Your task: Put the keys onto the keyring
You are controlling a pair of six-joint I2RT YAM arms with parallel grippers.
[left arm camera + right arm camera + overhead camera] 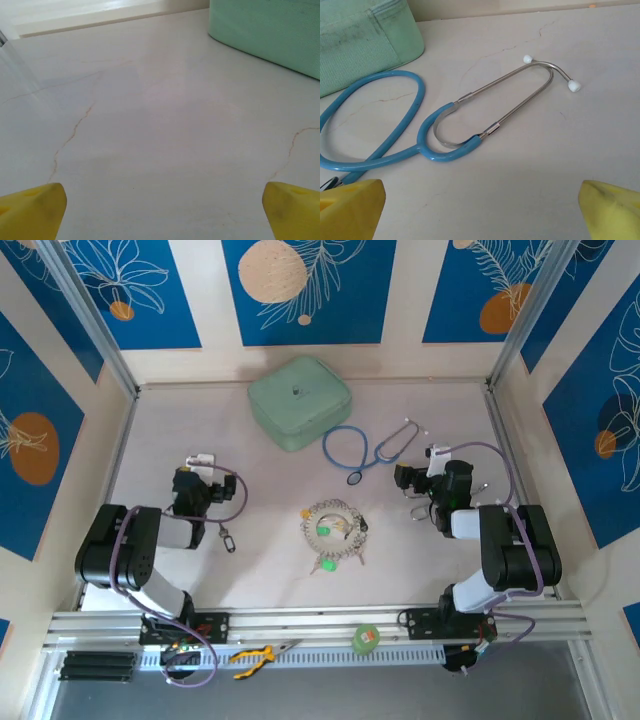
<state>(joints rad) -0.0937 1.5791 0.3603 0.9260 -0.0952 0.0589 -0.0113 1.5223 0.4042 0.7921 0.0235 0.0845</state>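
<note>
The green case [299, 402] sits shut at the far middle of the bench [170, 440]; I cannot see what is inside. My left claw [160, 215] gapes wide and holds nothing, its yellow fingertips [30, 210] over bare bench, with the case's corner ahead to the right. My right claw [480, 212] is spread just as wide and is also empty, facing the blue stethoscope [445, 157]. The keyring [310, 530] lies at mid-bench between my arms, with the keys [326, 562], green and yellow headed, at and within it. The bench is pale and faintly veined. Blue leaf-patterned panels [300, 290] line the walls.
</note>
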